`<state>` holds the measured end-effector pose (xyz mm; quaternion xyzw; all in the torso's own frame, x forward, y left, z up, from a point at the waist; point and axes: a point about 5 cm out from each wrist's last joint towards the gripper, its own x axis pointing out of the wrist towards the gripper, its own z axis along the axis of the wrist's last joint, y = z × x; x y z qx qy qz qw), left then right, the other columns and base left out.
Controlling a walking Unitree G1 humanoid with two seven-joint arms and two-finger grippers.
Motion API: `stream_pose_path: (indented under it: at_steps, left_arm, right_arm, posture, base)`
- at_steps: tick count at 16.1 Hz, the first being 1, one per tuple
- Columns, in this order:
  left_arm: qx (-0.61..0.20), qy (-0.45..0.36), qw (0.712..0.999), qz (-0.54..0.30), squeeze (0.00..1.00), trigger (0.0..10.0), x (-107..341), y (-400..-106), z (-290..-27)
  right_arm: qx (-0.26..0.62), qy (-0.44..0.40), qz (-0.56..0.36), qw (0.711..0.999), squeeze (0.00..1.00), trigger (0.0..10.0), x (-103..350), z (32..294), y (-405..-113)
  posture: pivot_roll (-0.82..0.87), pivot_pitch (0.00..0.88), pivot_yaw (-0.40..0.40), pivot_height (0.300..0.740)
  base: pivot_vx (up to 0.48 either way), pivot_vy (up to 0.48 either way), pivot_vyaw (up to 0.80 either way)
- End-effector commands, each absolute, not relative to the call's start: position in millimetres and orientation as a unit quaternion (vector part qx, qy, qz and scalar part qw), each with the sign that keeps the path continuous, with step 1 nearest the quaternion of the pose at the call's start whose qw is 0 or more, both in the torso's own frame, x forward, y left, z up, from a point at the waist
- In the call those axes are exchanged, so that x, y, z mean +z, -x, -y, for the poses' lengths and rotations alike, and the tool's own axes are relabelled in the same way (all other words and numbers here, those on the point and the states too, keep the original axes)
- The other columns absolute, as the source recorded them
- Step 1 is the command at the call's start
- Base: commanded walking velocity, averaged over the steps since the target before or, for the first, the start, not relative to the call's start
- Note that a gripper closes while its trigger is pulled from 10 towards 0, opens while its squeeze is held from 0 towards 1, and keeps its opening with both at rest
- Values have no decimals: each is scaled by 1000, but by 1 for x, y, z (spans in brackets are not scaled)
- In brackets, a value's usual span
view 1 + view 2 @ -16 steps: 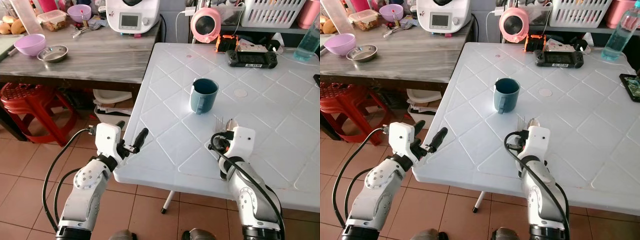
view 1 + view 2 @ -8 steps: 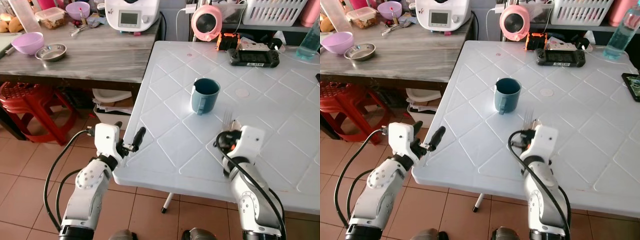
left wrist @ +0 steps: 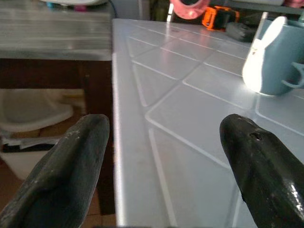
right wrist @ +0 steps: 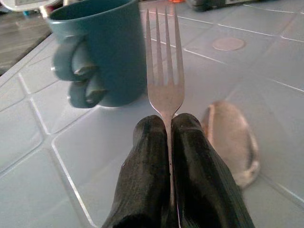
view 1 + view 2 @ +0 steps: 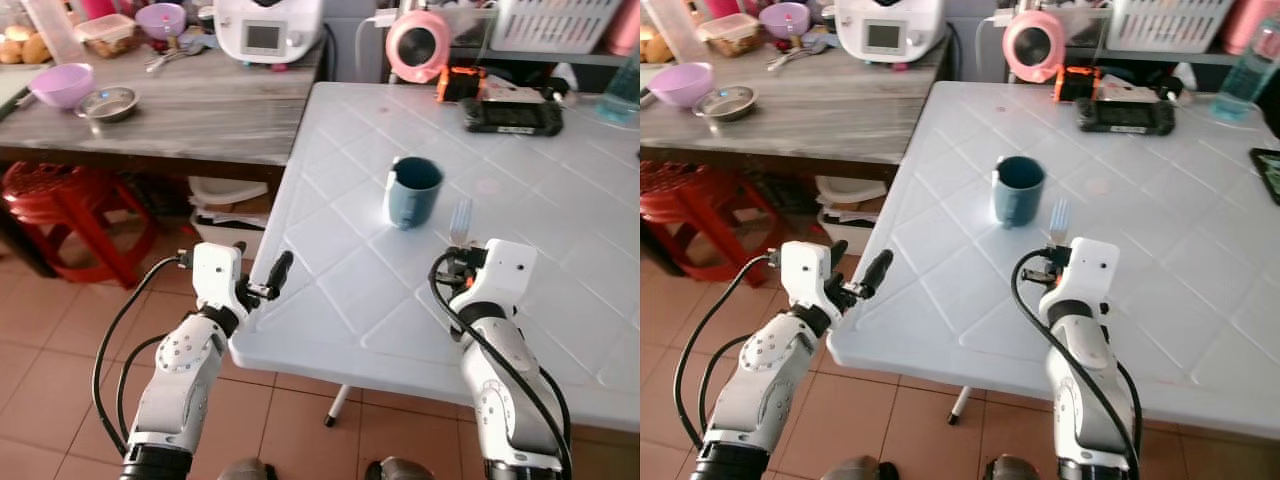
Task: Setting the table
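Observation:
On the white table (image 5: 340, 290) stands a teal mug (image 5: 412, 190) with its handle toward me. Just to its right, my right gripper (image 4: 168, 124) is shut on a silver fork (image 4: 165, 71), gripping the handle with the tines (image 5: 460, 215) sticking out past the mug's side. A spoon (image 4: 232, 140) lies on the table right beside those fingers. My left gripper (image 5: 258, 263) hovers open at the table's left edge, with nothing between its fingers (image 3: 66, 171).
A wooden counter (image 5: 200, 110) at the left carries a purple bowl (image 5: 62, 84), a metal bowl (image 5: 108, 102) and a white appliance (image 5: 268, 30). A red stool (image 5: 60, 210) stands below it. At the table's far end are a pink device (image 5: 418, 45) and a black controller (image 5: 510, 115).
My right gripper has lifted the fork away from the spoon and carried it a little forward, so the tines now stand clear beside the mug. The left arm has hardly moved.

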<state>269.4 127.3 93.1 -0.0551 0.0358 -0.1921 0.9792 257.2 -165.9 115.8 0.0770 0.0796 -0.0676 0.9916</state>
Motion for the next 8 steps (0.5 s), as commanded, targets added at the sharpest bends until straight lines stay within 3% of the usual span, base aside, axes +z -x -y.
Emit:
stream_pose_path:
  at_steps: [1, 6, 8]
  left_arm:
    - [-188, 52, 980, -41, 0, 10000, 91, -268, -131]
    - [-193, 55, 979, -38, 0, 10000, 93, -269, -130]
    - [-196, 58, 978, -37, 0, 10000, 93, -268, -128]
  right_arm:
    - [-59, -78, -76, 992, 0, 10000, 117, 161, -258]
    - [-56, -70, -72, 993, 0, 10000, 116, 159, -256]
    - [-53, -62, -64, 995, 0, 10000, 119, 158, -256]
  posture:
    - [-42, 13, 46, 740]
    - [-45, 16, 46, 740]
    - [-46, 16, 46, 740]
  base:
    - [0, 240, 0]
    - [0, 269, 0]
    - [0, 480, 0]
